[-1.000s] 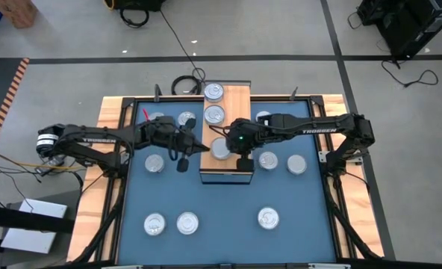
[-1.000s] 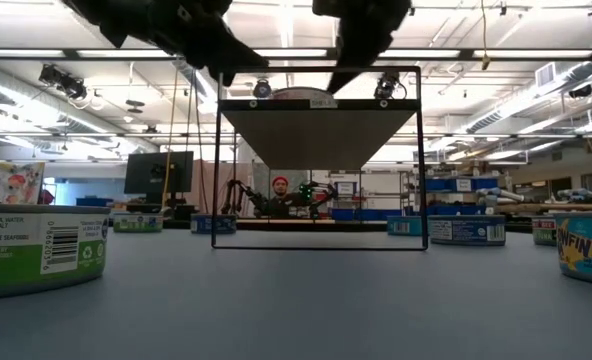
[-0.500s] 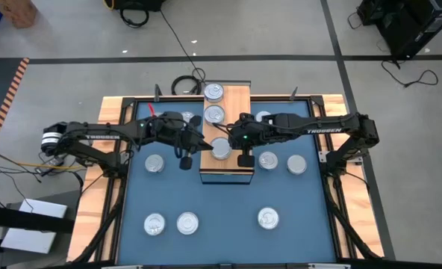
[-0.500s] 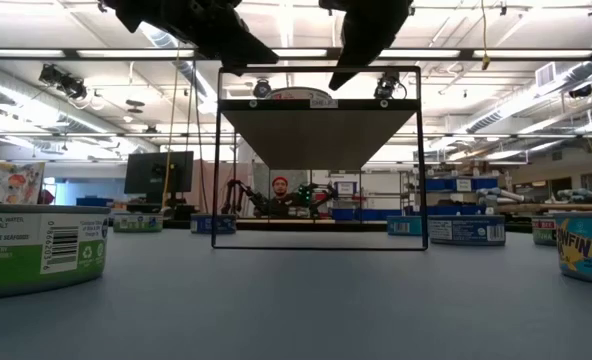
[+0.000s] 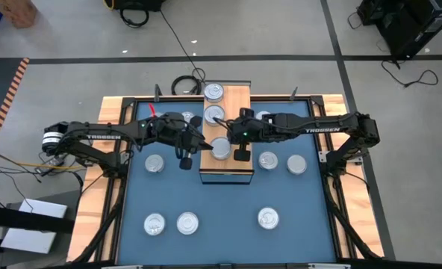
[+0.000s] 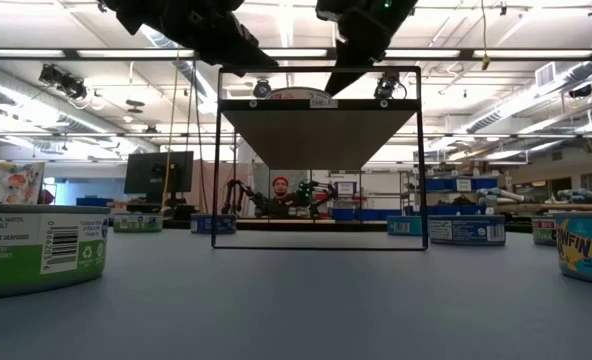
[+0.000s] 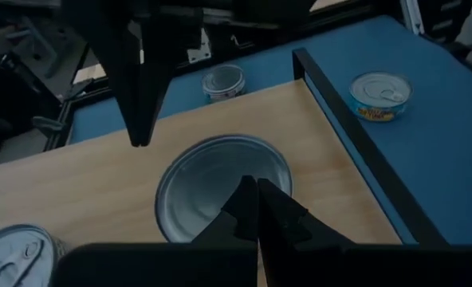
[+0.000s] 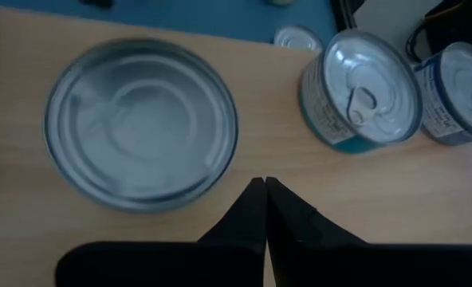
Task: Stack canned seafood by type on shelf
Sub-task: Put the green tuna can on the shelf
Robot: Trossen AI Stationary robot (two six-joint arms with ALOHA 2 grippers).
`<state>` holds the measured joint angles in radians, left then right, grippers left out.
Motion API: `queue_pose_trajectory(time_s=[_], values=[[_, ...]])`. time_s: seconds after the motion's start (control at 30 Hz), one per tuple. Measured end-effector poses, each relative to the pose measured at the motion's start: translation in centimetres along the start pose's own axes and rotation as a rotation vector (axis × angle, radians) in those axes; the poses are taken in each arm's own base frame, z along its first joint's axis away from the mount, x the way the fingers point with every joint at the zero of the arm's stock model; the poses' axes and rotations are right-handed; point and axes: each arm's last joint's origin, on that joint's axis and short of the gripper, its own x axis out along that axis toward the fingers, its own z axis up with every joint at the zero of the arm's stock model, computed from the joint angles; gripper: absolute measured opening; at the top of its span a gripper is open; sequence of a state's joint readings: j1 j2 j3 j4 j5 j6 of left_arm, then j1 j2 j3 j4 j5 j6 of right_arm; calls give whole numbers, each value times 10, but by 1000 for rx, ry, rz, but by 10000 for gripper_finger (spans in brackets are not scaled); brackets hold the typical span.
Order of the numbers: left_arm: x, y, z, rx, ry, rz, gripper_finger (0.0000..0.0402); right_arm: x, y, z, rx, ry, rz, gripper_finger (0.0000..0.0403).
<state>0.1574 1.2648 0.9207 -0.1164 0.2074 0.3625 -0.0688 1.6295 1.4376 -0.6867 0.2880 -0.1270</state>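
Both tools are closed and hold nothing: left tool, right tool. The tin rests mid-shelf. Nudge it gently, keeping it square behind the others, clear of the shelf's long edges.

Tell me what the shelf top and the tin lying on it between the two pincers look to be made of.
Shelf: light wood or wood-look laminate, matte; grain lines show, edging dark. Tin: bare metal, shiny silver; pressed concentric rings and soft reflections on its face.
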Motion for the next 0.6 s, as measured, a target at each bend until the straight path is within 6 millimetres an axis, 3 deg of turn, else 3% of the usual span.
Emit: queue_pose_trajectory(time_s=[0.4, 0.6], values=[[2, -1, -1, -87, 5, -23, 1, -12, -10, 2, -63, -34, -59, 5], [15, 0, -3, -85, -27, -56, 1, -6, -20, 4, -43, -93, 95, 3]])
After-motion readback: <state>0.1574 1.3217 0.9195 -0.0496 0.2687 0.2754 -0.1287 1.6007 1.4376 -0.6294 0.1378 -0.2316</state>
